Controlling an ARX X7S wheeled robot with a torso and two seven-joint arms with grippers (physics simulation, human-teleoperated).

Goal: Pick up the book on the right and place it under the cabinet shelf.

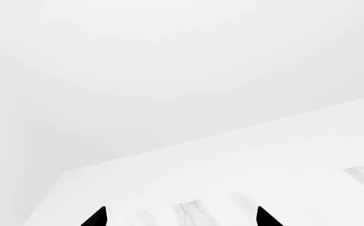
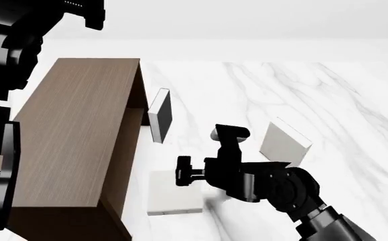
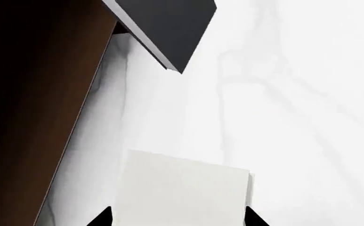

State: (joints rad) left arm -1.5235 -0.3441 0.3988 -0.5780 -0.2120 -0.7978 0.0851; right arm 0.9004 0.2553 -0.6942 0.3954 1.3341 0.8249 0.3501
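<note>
The book point(image 2: 284, 142) is lying tilted on the marble counter point(image 2: 328, 90), right of centre in the head view, apart from everything else. To its left, the right tool point(image 3: 176, 220) is hovering with its tips spread apart over a second pale book point(image 2: 172, 197) (flat, just beside the cabinet point(image 2: 73, 140)). A black-faced book point(image 2: 160, 114) is leaning by the cabinet's upper corner. The left tool point(image 1: 180, 217) is showing its tips apart over bare counter.

Head camera looks down; right wrist camera closely shares its cabinet point(image 2: 73, 145).
</note>
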